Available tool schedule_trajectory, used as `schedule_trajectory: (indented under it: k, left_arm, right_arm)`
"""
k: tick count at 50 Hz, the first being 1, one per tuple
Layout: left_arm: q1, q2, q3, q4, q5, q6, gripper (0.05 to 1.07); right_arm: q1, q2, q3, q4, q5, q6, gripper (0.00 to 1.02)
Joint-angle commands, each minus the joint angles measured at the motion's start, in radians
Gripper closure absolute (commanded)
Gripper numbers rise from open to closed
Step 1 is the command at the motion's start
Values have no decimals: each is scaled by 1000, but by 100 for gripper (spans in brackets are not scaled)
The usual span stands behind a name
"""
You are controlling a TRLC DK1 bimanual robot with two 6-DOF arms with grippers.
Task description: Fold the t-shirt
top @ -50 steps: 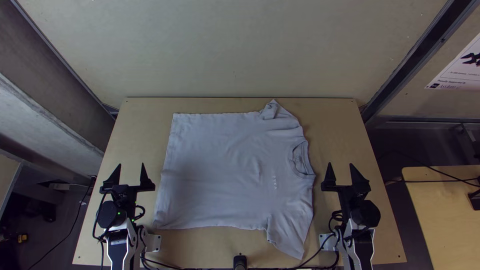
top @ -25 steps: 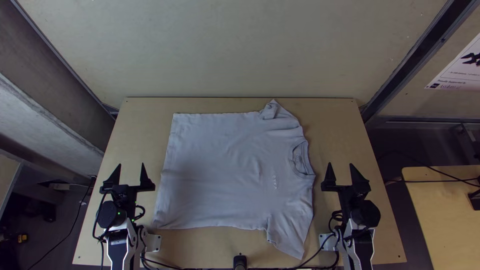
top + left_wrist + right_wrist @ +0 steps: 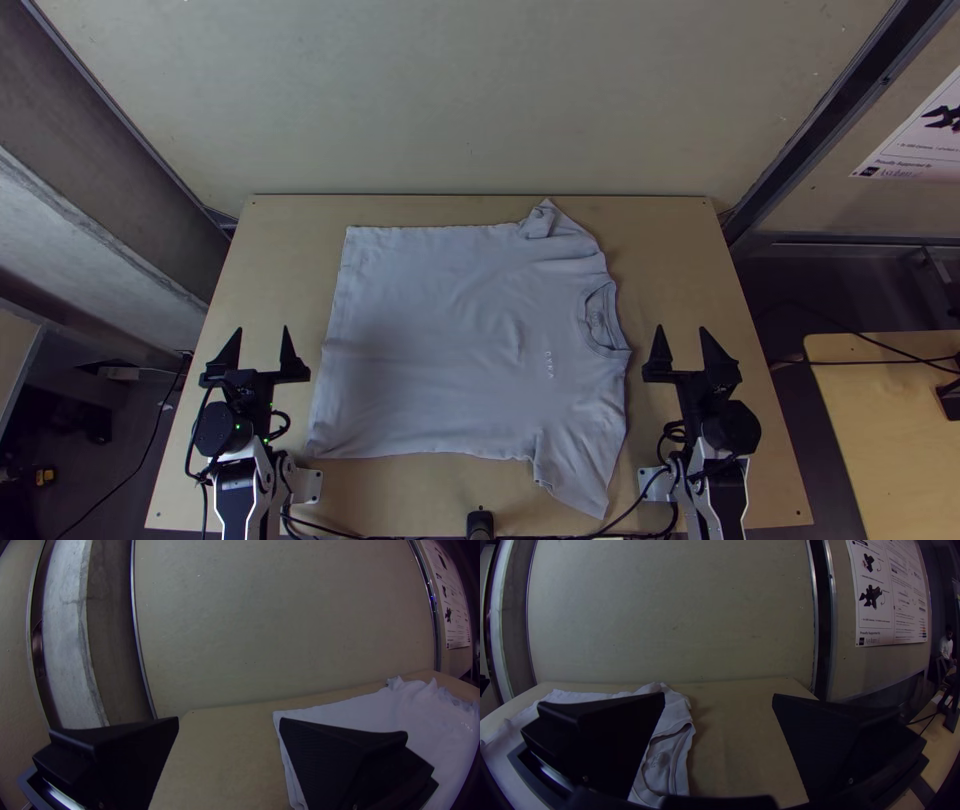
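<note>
- Plainly, my t-shirt (image 3: 440,340) is lying spread on the table (image 3: 280,220), its body reaching from the hem (image 3: 333,340) to the collar (image 3: 606,315), and I am counting no fold as made.
- The near sleeve (image 3: 575,470) is spreading out flat from the shirt, while the far sleeve (image 3: 540,222) is crumpling over at its end; I am reading that as a stray crease, not a fold.
- So I am judging the task to be at its very start: sleeves, body and final halving are all waiting, and that crumpled sleeve is perhaps asking for smoothing first.
- Beside the shirt's hem, my left gripper (image 3: 262,328) is standing with its fingers wide apart, holding nothing.
- Beyond the shirt's collar, near it, my right gripper (image 3: 681,327) is resting just as wide and is gripping no cloth.
- From above, the top view is giving me the shirt's whole outline, with both sleeves and both grippers around it.
- Lower down, the left wrist view is showing me the shirt's hem side from close by, the cloth rising in small ripples farther off.
- Meanwhile the right wrist view is looking into the shirt's neck opening, where the inside of the back is showing.
</note>
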Motion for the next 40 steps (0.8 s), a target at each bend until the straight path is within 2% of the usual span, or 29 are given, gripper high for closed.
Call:
schedule_trajectory:
  k: [1,16,24,29,35,40]
  left_arm:
    - [35,-13,-36,-20,-7,3,10]
    - [38,-10,56,-104,6,29,10]
    - [9,8,134,-104,9,26,10]
    - [-16,44,197,-95,9,25,10]
    - [-49,162,290,-58,9,20,10]
    - [-60,268,372,-9,8,15,10]
  right_arm:
    - [-10,-5,9,-9,14,13,4]
    - [3,-2,107,23,14,-10,4]
    - [30,-4,150,77,13,-87,4]
    - [84,2,182,103,13,-122,4]
    - [111,32,213,170,13,-177,3]
    - [115,104,271,200,13,-194,4]
